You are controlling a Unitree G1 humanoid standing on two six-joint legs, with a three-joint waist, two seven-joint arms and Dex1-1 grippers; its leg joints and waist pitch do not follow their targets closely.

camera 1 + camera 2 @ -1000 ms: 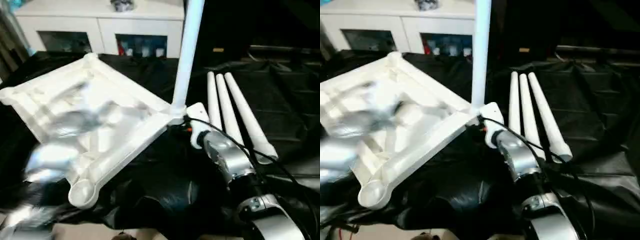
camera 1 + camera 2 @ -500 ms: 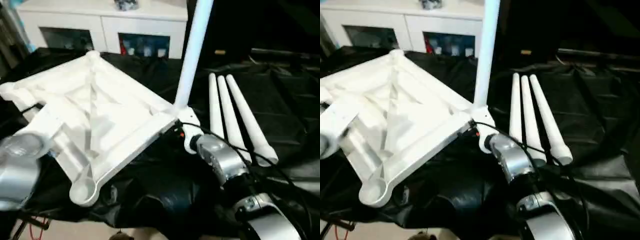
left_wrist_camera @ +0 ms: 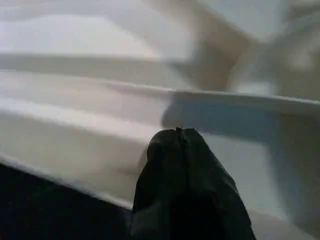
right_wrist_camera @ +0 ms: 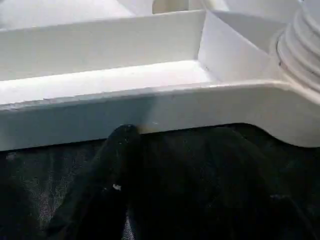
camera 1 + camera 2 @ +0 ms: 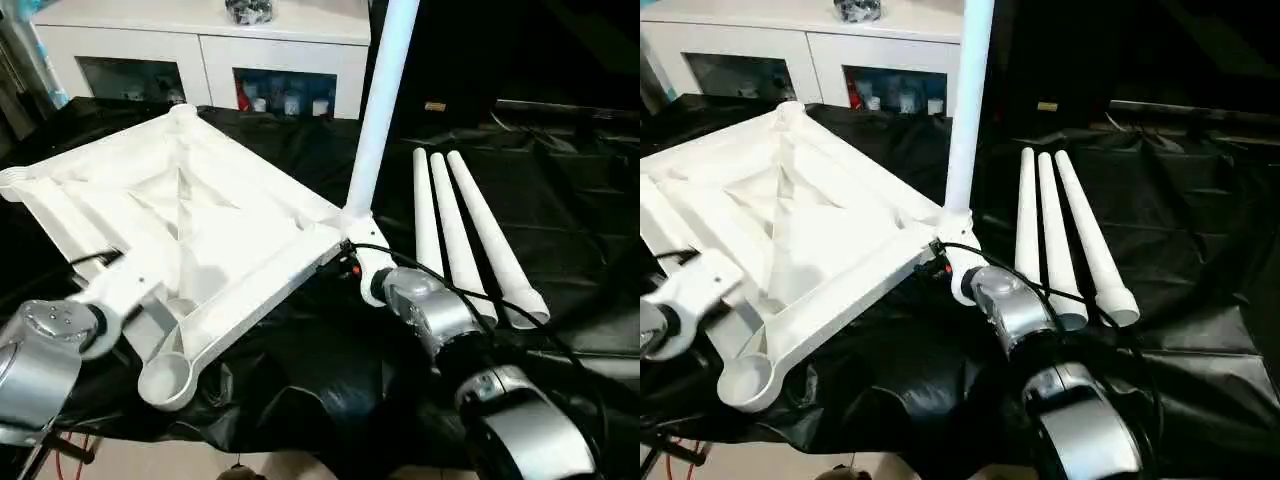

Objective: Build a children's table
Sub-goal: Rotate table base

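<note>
Table top (image 5: 190, 215) lies ribs-up on the black-draped table (image 5: 560, 210); one leg (image 5: 378, 110) is fitted, three legs (image 5: 470, 235) lie loose beside the right gripper (image 4: 150, 150), grip indiscernible. The closed left gripper (image 3: 181, 135) rests against the rim.

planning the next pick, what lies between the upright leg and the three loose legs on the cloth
My right gripper and its black cable lie between the upright leg and the three loose legs, seen in both eye views.
</note>
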